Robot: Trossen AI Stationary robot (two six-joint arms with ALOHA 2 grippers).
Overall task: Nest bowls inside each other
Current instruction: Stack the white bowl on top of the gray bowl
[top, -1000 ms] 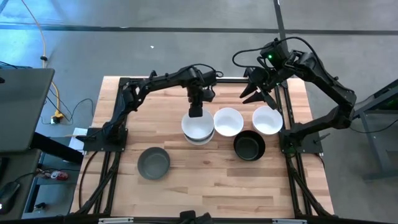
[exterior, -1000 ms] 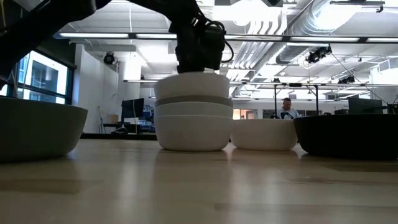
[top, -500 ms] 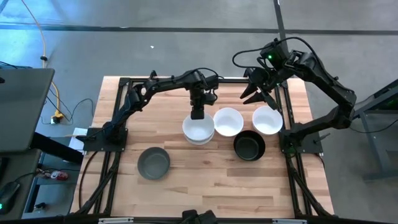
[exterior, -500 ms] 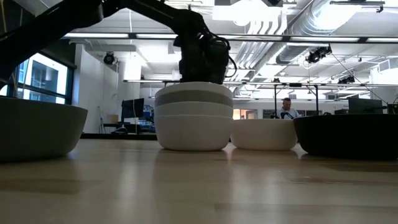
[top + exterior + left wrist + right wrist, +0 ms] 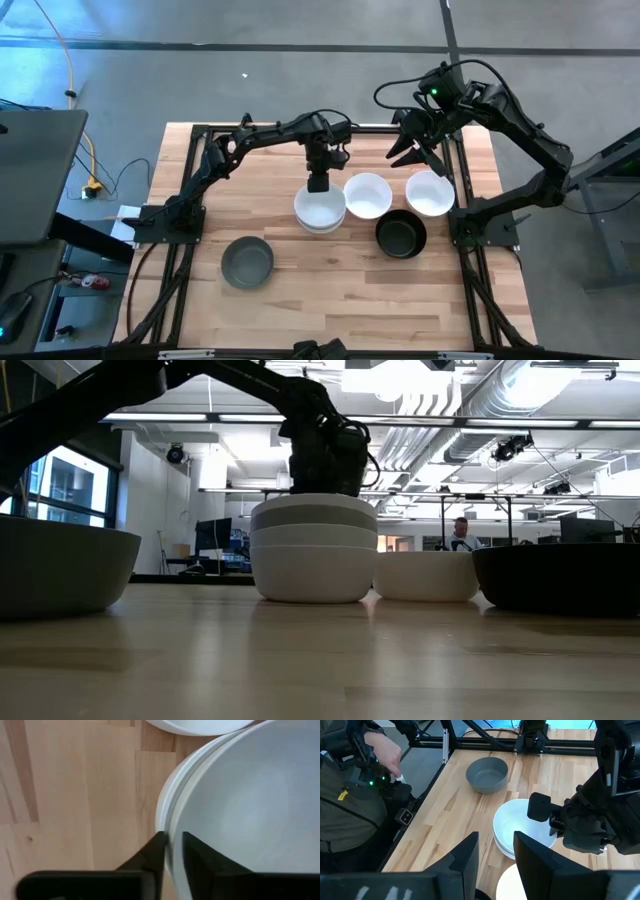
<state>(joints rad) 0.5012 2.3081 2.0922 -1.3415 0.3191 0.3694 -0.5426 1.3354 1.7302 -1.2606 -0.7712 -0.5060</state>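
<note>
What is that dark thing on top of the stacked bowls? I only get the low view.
Observer: That is the left gripper. From above, it sits at the far rim of the top white bowl on the stack.
Operator: Is there a second arm somewhere?
Observer: Yes. The right gripper hangs open and empty above the table's far right part, beyond another white bowl.

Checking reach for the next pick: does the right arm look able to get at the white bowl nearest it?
Probably yes. The right claw hangs open above the table's far edge, beside that white bowl, and nothing lies between them.
</note>
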